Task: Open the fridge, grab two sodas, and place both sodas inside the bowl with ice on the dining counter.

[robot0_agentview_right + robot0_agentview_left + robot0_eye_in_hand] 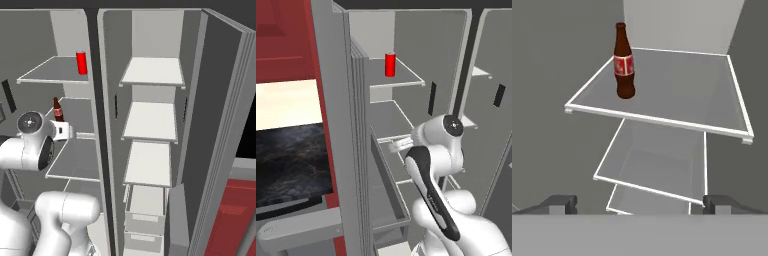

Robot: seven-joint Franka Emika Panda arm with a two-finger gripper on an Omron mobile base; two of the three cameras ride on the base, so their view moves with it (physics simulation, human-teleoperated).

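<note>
Two drinks wait inside the open fridge point(406, 30), and neither one is picked up yet.

From the left side camera, the red can point(390, 65) stands on a high shelf point(406, 79), up above the arm and a little to the left of its wrist. The arm reaches into the fridge lower down. The hand end is hard to see from this side, so the other cameras help more.

From the right side camera, the brown bottle point(57, 110) stands just behind the gripper point(67, 131), a bit above it and very near. The red can point(81, 62) sits one shelf higher, well above the gripper. The right half of the fridge has bare white shelves point(152, 71) with no drinks.

From the hand camera, the two finger tips point(559, 204) sit far apart at the bottom, with nothing between them. The bottle point(624, 61) stands upright on a glass shelf point(677, 90), ahead of the gripper and off to the left side, near the shelf's left edge.

I think the bottle is the one to grab first, since it is closest. To do it well, the hand should slide left until the bottle sits right between the fingers, then go forward slowly. The bottle is tall and thin, so a bump could tip it over. Squeezing around the fat lower part, by the red label, looks safest.
</note>
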